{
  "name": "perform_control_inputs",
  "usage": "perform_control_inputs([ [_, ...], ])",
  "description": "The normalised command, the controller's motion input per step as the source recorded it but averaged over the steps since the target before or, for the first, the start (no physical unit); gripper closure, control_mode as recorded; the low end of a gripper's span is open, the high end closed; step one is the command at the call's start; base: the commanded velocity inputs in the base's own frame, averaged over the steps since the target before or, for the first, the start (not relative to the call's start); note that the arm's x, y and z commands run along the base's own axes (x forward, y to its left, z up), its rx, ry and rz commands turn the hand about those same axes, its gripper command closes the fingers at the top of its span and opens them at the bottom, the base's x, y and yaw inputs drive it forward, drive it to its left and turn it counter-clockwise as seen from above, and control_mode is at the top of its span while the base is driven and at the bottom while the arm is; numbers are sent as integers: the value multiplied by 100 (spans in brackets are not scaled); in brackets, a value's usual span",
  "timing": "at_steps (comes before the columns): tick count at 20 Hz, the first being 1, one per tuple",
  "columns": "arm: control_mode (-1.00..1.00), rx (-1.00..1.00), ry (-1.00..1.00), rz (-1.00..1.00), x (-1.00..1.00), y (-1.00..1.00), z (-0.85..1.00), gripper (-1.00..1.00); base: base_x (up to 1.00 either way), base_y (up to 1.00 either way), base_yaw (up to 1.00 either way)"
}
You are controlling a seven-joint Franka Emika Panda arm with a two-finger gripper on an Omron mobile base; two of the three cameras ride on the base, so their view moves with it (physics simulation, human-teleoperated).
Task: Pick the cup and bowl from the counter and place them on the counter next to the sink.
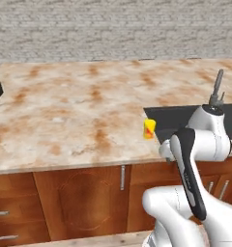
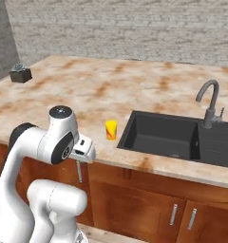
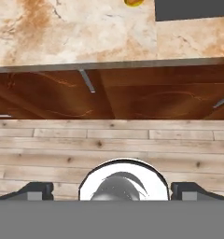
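Cup (image 2: pixel 110 129): small, yellow with a red mark, upright on the counter (image 2: pixel 87 90), just beside the left rim of the sink (image 2: pixel 158 135). No readable writing on it.

Sink: dark grey basin with a curved faucet (image 2: pixel 208 102) at its back edge.

Gripper (image 3: pixel 112 195): jaws spread wide, holding nothing, pointed down at the wooden floor (image 3: pixel 109 140) in front of the cabinets (image 3: pixel 132 95).

Small dark object (image 2: pixel 20 73): far left of the counter, too small to identify.

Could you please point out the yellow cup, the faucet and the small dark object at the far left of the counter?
yellow cup (image 2: pixel 111 129), right base view, its side wall.
faucet (image 2: pixel 209 107), right base view, its upright stem.
small dark object (image 2: pixel 20 74), right base view, its front face.
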Motion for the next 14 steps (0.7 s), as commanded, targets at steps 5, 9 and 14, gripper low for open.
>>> perform_control_inputs([
  [5, 100, 0, 0, 0, 0, 0, 0, -100, -25, 7, 7],
  [9, 100, 0, 0, 0, 0, 0, 0, -100, -1, 22, 68],
  [14, 100, 0, 0, 0, 0, 0, 0, -100, -3, 19, 94],
])
